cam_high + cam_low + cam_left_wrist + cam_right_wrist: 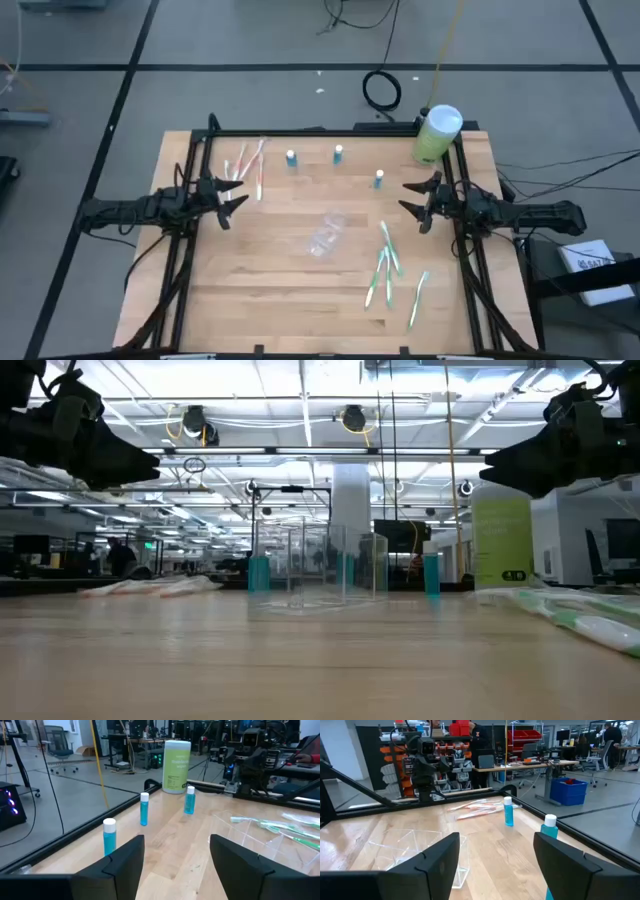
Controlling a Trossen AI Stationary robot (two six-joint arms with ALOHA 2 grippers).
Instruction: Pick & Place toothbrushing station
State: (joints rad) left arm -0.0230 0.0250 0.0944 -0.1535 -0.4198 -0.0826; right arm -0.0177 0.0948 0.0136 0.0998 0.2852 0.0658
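Pale wood surface (290, 280) lying under everything, framed by dark rails. Two dark arms reaching in from opposite edges, hanging above the wood and touching nothing. Left gripper (232, 197) hovering near the left edge just beside the pink-white toothbrushes (247, 163), fingers (125, 865) standing apart with a plain gap between them, holding nothing. Right gripper (418, 199) hovering near the right edge below the canister, fingers (440, 857) spread wide, likewise empty.

Standing upright at the far right corner: pale-green canister (436, 134) with a white lid. Sitting near the middle of the surface: clear plastic holder (326, 236), empty, well apart from both grippers; showing in the low view (318, 567) as see-through walls standing on the wood. Lying in a loose cluster on the right half, between the holder and the near right corner: green-white toothbrushes (385, 262), flat on the wood, some crossing. Lying flat at the far left: the pink-white brushes, angled toward the far rail. Standing upright in a spaced row along the far side: three small blue bottles with white caps (338, 154), the rightmost one nearest the canister.
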